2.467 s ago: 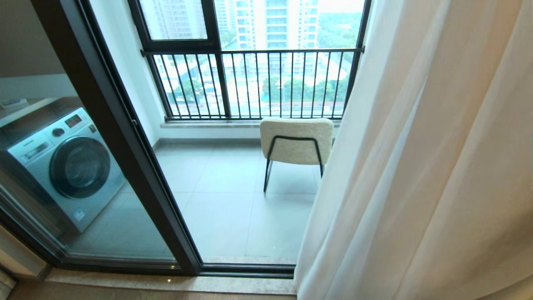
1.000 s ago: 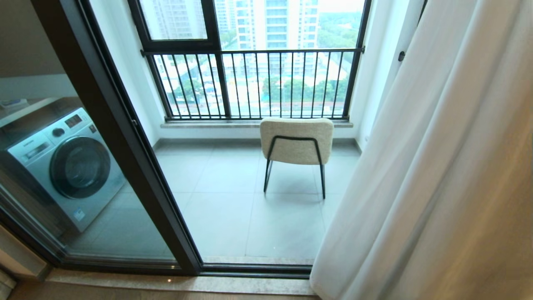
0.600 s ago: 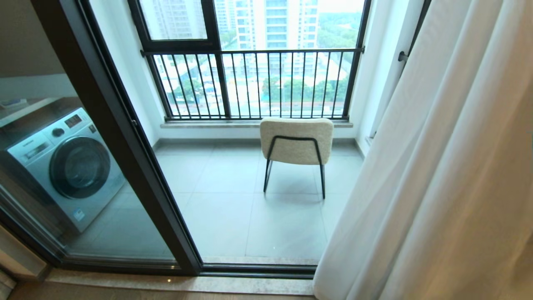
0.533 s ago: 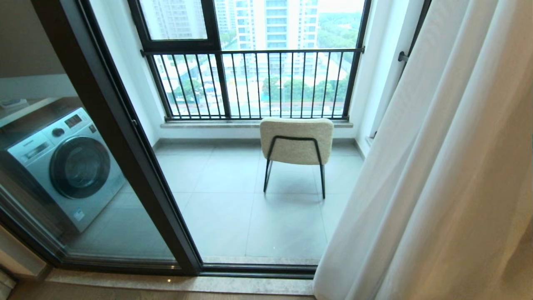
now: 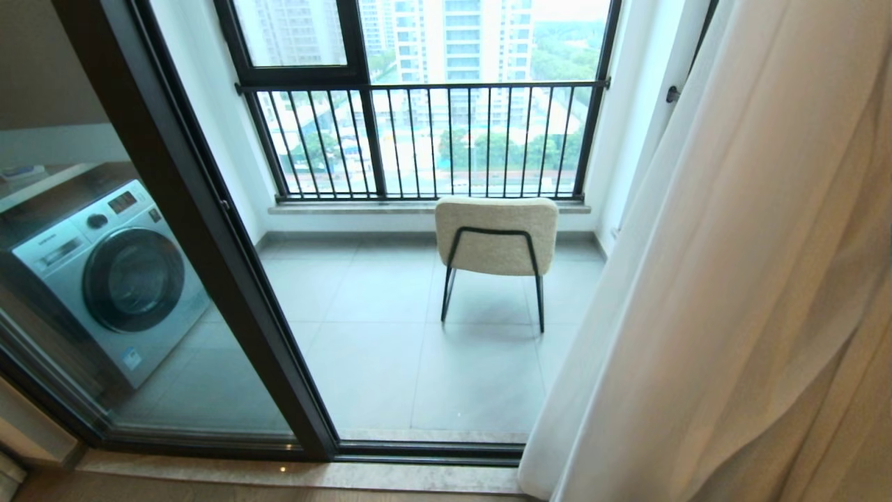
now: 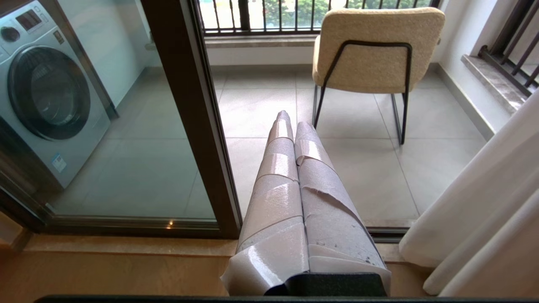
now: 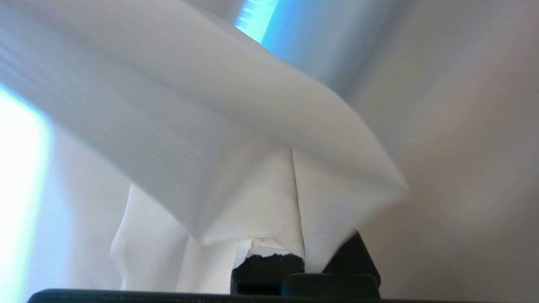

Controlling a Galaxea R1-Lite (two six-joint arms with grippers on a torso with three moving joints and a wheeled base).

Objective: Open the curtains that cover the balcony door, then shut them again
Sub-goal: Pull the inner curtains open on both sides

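The sheer white curtains [image 5: 732, 293] hang gathered in cream folds at the right, hem near the sill. The balcony door [image 5: 202, 230], dark-framed glass, stands uncovered at the left, its opening clear.

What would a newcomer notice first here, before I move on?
The white curtain bunched at the right, leaving the balcony door uncovered. Beyond the opening, a cream chair faces the railing, and a washing machine shows through the glass on the left. Fabric drapes over the shut right claw.
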